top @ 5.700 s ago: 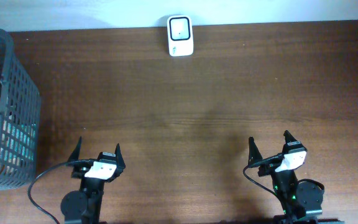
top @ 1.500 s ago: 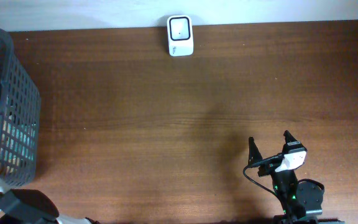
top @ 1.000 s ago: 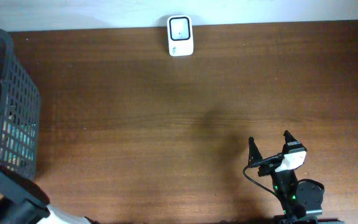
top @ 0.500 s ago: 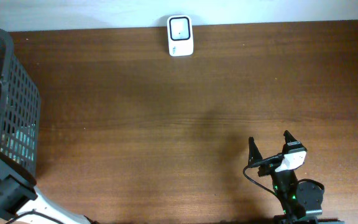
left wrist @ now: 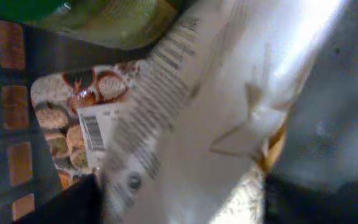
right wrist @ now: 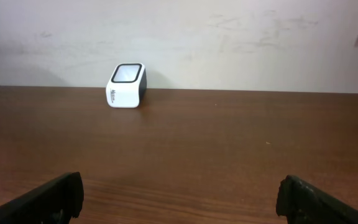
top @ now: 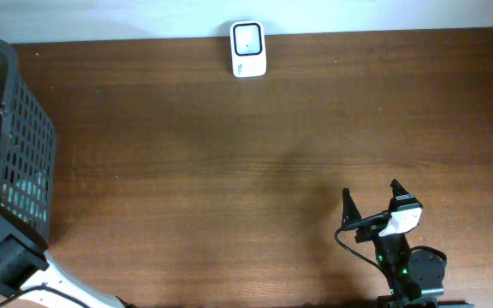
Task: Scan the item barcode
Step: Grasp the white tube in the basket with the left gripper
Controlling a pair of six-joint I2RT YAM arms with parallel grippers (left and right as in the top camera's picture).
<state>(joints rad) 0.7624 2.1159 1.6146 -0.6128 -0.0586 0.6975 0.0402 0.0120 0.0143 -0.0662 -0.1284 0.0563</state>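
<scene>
Left wrist view: fingers (left wrist: 67, 202) flank a white packet (left wrist: 229, 93), contact unclear.

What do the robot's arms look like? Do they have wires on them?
Both arms are mostly black. The right arm has a white block at its wrist, two pointed black fingers, a curling black cable and a small green light. The left arm shows a black boxy part and a smooth white link.

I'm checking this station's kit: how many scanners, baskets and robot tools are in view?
Barcode scanner: 1
Mesh basket: 1
Tools: 2, the left tool and the right tool
Total: 4
</scene>
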